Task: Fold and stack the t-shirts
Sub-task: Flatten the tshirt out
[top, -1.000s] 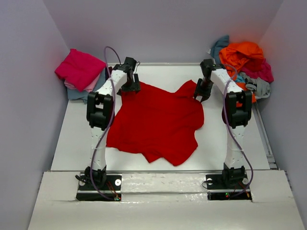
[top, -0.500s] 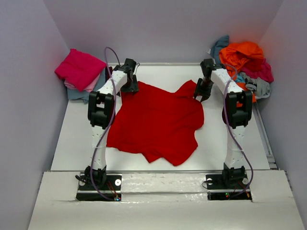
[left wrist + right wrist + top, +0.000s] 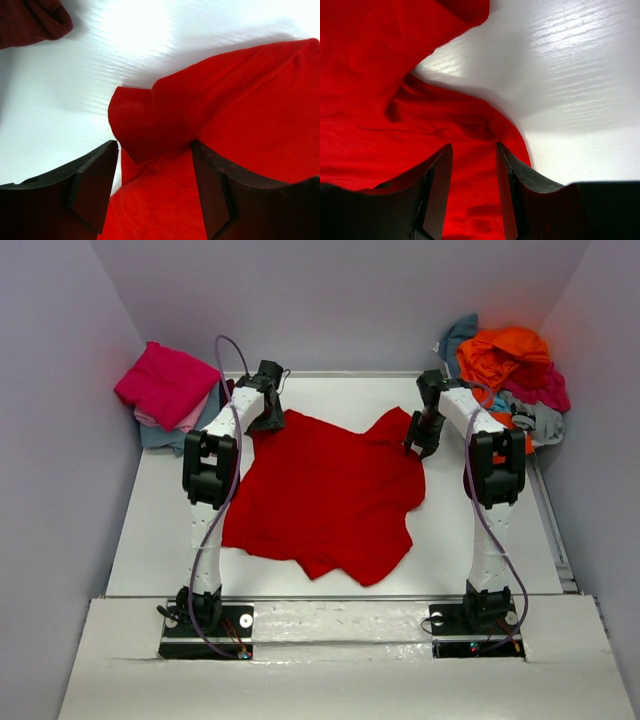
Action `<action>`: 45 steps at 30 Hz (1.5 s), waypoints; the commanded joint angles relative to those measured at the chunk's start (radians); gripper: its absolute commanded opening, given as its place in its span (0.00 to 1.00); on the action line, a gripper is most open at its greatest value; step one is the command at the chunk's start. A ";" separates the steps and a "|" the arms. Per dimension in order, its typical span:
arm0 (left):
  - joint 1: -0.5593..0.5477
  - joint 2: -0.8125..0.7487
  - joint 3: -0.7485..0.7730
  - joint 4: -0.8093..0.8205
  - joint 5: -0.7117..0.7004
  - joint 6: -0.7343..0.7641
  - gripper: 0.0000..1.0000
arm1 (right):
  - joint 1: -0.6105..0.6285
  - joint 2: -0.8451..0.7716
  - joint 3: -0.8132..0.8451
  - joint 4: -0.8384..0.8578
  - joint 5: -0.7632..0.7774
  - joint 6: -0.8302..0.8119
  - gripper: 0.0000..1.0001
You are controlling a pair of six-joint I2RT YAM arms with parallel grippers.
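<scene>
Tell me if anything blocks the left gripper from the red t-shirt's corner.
Nothing visible does. The left gripper straddles a folded-over corner of the red t-shirt, which lies on the white table.

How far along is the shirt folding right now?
Done: a folded stack, magenta on top, sits far left. In hand: the red shirt lies spread, unfolded, left gripper and right gripper at its far edge. Left: that fold, plus the crumpled pile far right.

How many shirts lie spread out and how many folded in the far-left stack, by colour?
Bright red cloth t-shirt, spread out: 1
Magenta cloth t-shirt, folded: 1
Pale pink cloth t-shirt, folded: 1
Grey-blue cloth t-shirt, folded: 1
Dark maroon cloth t-shirt, folded: 1
Total: 5
</scene>
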 commanded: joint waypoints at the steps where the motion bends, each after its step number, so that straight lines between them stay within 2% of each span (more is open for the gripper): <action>1: 0.009 -0.010 0.037 0.017 -0.008 -0.019 0.70 | -0.006 -0.068 -0.015 0.026 -0.009 -0.015 0.46; 5: 0.018 -0.010 0.035 0.023 -0.007 -0.019 0.60 | -0.006 -0.069 -0.018 0.029 -0.010 -0.015 0.46; 10: 0.018 -0.016 0.028 0.026 -0.016 -0.024 0.42 | -0.006 -0.069 -0.015 0.029 -0.012 -0.015 0.46; 17: 0.027 -0.028 0.020 0.025 -0.036 -0.029 0.39 | -0.006 -0.068 -0.015 0.029 -0.004 -0.019 0.46; 24: 0.027 -0.045 0.008 0.026 -0.044 -0.033 0.28 | -0.006 -0.074 -0.011 0.088 0.013 -0.001 0.46; 27: 0.027 -0.057 -0.003 0.030 -0.045 -0.036 0.16 | -0.006 -0.060 0.035 0.111 0.029 0.013 0.47; 32: 0.027 -0.067 -0.014 0.027 -0.047 -0.036 0.06 | -0.006 0.072 0.228 0.072 0.089 0.036 0.48; 36: 0.027 -0.085 -0.032 0.031 -0.051 -0.035 0.06 | -0.017 0.156 0.412 0.047 0.091 0.051 0.49; 40: 0.027 -0.091 -0.032 0.030 -0.047 -0.030 0.06 | -0.028 0.216 0.489 0.035 0.082 0.069 0.49; 45: 0.027 -0.107 -0.041 0.030 -0.042 -0.030 0.06 | -0.049 0.212 0.418 0.091 0.082 0.076 0.49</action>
